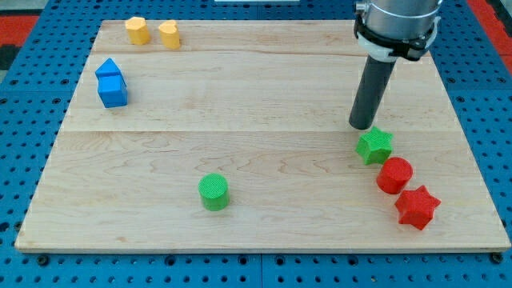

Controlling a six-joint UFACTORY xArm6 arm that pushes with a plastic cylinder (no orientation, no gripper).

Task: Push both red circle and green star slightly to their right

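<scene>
Red star (417, 207) — red circle (394, 175), green star (374, 146) — my tip (365, 126) above.

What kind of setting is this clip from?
Likely a robotics lab bench: a wooden board on a blue perforated table, with small coloured blocks such as the green star, and my tip.

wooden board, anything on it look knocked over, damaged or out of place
Nothing stands out. The green star block, red circle block and red star block sit flat in a diagonal row at the view's right, with my tip just above the green star, toward the view's top.
</scene>
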